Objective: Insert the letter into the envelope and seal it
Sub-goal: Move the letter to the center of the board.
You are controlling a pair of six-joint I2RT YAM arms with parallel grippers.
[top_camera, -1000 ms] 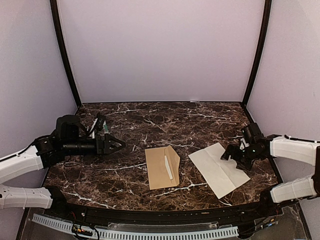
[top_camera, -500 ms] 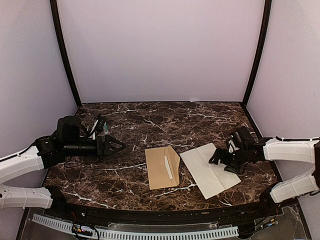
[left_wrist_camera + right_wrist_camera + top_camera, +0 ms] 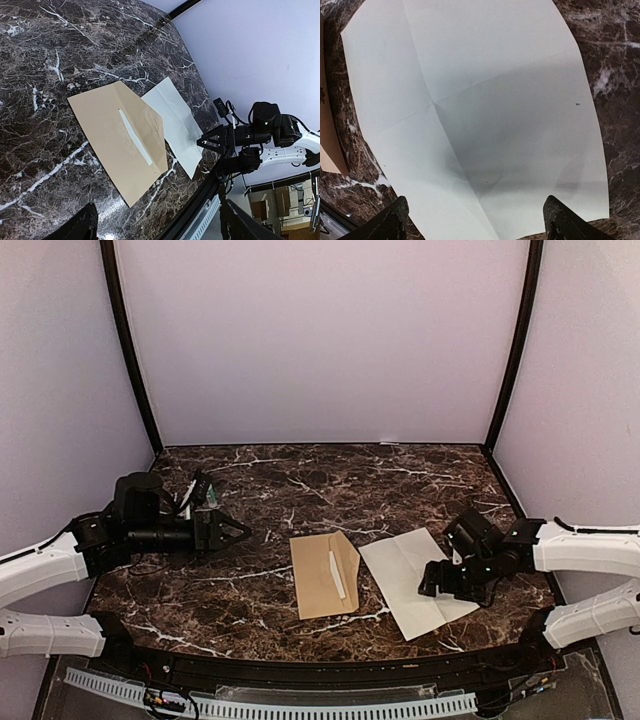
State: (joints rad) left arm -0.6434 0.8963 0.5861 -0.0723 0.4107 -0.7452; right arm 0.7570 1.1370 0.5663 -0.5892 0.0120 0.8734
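The brown envelope [image 3: 322,578] lies flat at mid-table, its pointed flap with a pale strip turned toward the letter; it also shows in the left wrist view [image 3: 112,145]. The letter [image 3: 405,575], pale and creased, plain side up, lies just right of it [image 3: 172,117] [image 3: 475,100]. My right gripper [image 3: 432,580] [image 3: 480,225] hangs open low over the letter's right part, its fingertips [image 3: 392,220] over the paper; I cannot tell whether they touch it. My left gripper [image 3: 238,532] [image 3: 160,230] stands open at the left, well away from the envelope, holding nothing.
The dark marble table [image 3: 300,475] is walled by pale panels with black corner posts [image 3: 130,350]. A black raised rim [image 3: 300,668] runs along the near edge, close to the letter's near corner. A sliver of the envelope [image 3: 326,150] shows left of the letter.
My right gripper has moved left and toward the near edge, and the letter has slid left, closer to the envelope. The left arm and the envelope have not moved.
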